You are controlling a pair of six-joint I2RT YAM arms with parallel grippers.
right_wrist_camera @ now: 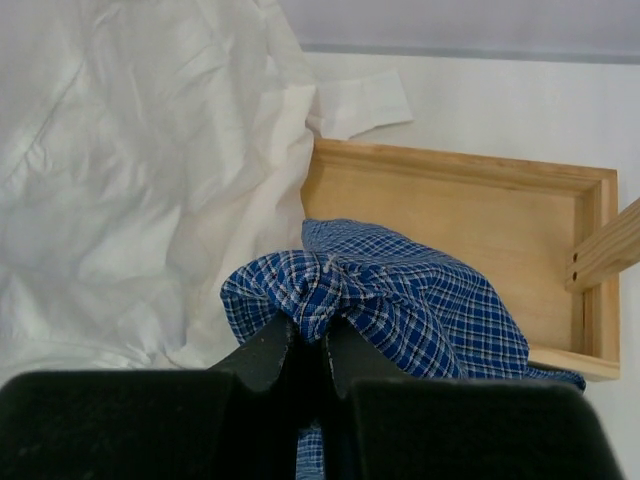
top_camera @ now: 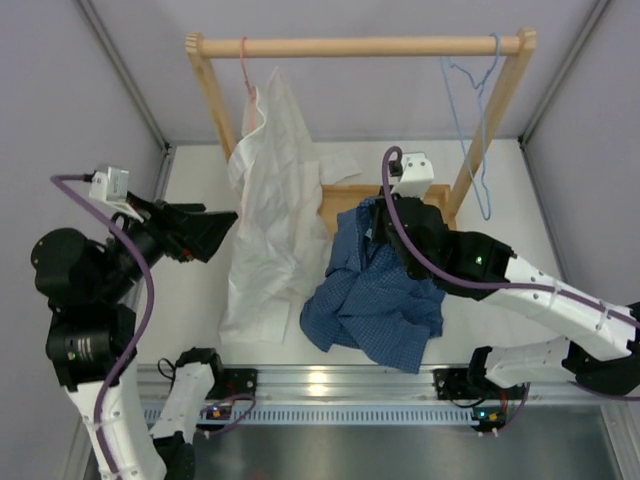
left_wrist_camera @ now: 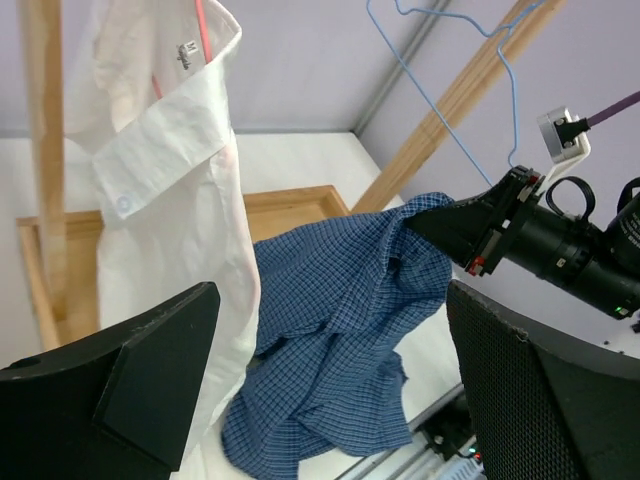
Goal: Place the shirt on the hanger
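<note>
**Shirt.** The shirt (top_camera: 375, 300) is part lifted. 1 bunched fold is raised over the near edge of the tray (right_wrist_camera: 470, 220). The rest drapes down to the table (top_camera: 500, 200) and ends near the front edge. No collar or neck opening can be made out.

**Right gripper.** The right gripper (right_wrist_camera: 308, 350) is clamped on that raised fold, with the jaws pressed together and cloth between them.

**Left gripper.** The left gripper (top_camera: 222, 232) stands fully spread and holds nothing. It faces the shirt from the left.

**Hanger.** The hanger (top_camera: 478, 130) hangs by its hook from the right end of the rail (top_camera: 360, 46), empty.
- Direction: it lies beyond the right gripper, higher and to the right.
- Axis: it hangs downward from the rail, just beside the right post (top_camera: 490, 120).
- Nearer arm: the right arm. The left arm is well apart from it.

**Obstructions.**
- The white shirt (top_camera: 265, 230) hangs on a pink hanger (top_camera: 246, 75) at the left end of the rail. Its lower part reaches the table and meets the shirt's left edge. It stands between the left gripper and the shirt.
- The right post crowds the hanger on 1 side.

**Judgement.** The shirt is not yet on the hanger. Its neck probably has to be found and opened first.
</note>
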